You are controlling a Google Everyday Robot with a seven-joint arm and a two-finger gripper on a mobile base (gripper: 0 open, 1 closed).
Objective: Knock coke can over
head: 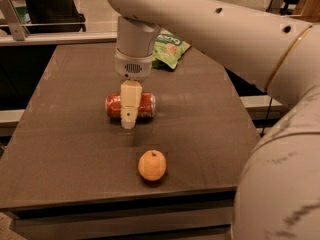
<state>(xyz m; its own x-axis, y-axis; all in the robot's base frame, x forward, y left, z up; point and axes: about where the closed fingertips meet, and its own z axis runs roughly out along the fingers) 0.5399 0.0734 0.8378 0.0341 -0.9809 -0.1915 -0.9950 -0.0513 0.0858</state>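
Note:
The coke can (114, 105), red with a white patch, lies on its side in the middle of the dark brown table (65, 134). My gripper (129, 119) hangs straight down from the white arm in front of the can's middle and hides that part of it. Only one cream finger (130, 104) shows from this side, its tip just above the tabletop at the can's near side.
An orange fruit (152, 165) sits near the table's front edge, below the can. A green snack bag (170, 49) lies at the back of the table behind the arm. The table's front edge runs just below the orange.

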